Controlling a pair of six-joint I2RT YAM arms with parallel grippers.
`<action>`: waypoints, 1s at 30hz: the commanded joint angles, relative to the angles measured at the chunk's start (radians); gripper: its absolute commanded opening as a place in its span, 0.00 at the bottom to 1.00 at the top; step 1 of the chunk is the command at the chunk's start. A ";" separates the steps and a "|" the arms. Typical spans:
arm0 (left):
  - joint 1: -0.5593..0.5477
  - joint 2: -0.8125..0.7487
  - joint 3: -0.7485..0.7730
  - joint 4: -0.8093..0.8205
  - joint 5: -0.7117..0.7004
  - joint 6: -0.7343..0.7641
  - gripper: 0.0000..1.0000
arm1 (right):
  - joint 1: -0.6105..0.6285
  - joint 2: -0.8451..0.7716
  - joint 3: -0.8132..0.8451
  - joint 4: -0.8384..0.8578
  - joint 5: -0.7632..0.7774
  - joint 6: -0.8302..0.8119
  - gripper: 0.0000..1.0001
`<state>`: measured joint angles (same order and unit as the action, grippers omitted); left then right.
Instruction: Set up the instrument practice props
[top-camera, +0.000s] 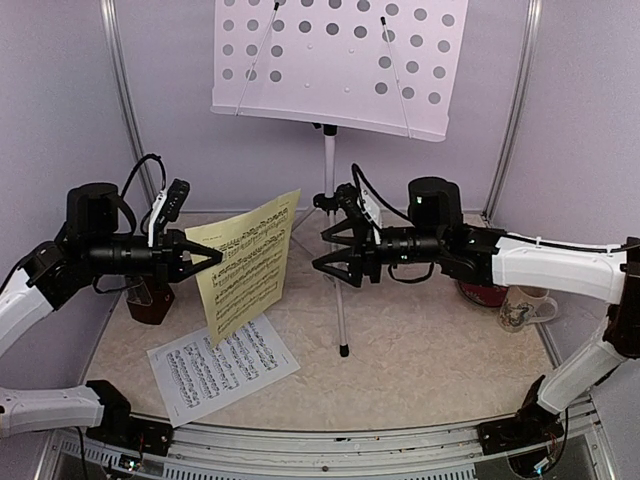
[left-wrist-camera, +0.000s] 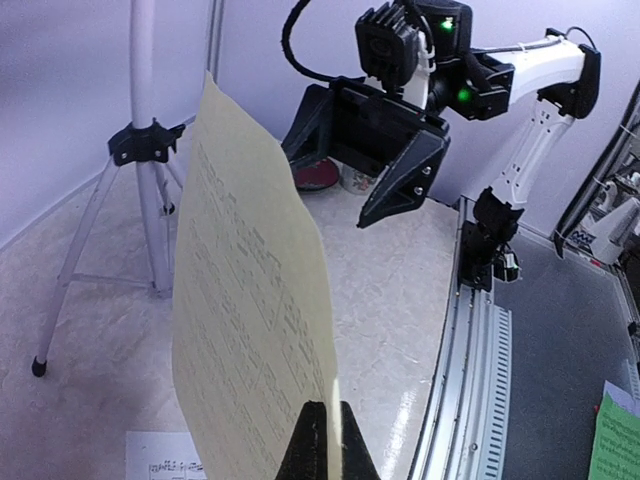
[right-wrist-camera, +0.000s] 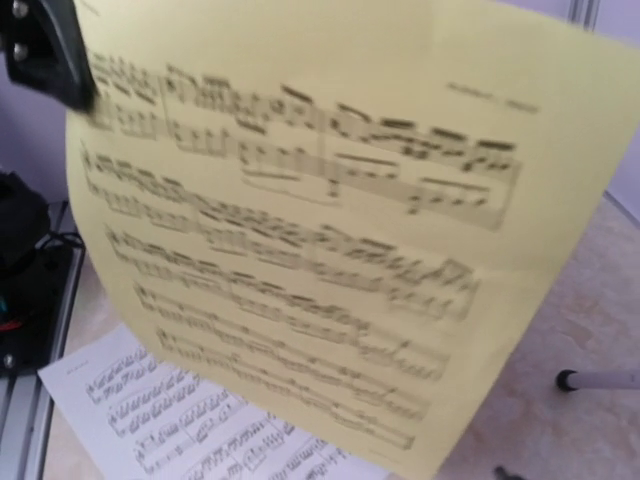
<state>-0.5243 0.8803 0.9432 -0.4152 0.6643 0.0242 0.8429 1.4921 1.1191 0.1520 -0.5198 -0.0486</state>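
Left hand (top-camera: 210, 257), arm level, clenches the yellow sheet (top-camera: 250, 265) upright; right hand (top-camera: 322, 250) faces it, fingers spread.

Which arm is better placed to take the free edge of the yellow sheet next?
Right. The right claw is open and faces the yellow sheet, near its free edge but apart. The left claw is shut on the opposite edge, holding the sheet up.

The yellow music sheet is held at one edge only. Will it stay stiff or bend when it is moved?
Probably floppy: pinched at one edge by the left gripper, the yellow sheet curves along its free side. It looks thin and light, so fast moves may make it flutter or slip out.
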 joint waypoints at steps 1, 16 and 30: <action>-0.023 0.002 0.057 -0.077 0.126 0.082 0.00 | -0.008 -0.095 -0.044 -0.086 0.009 -0.078 0.72; -0.039 -0.025 0.078 0.007 0.258 0.035 0.00 | -0.016 -0.153 -0.105 -0.110 0.044 -0.134 0.75; -0.039 -0.039 0.076 0.033 0.318 0.042 0.03 | -0.021 -0.058 -0.079 0.044 -0.211 -0.072 0.75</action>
<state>-0.5575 0.8570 1.0012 -0.4107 0.9585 0.0570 0.8303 1.4181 1.0027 0.1291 -0.6083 -0.1505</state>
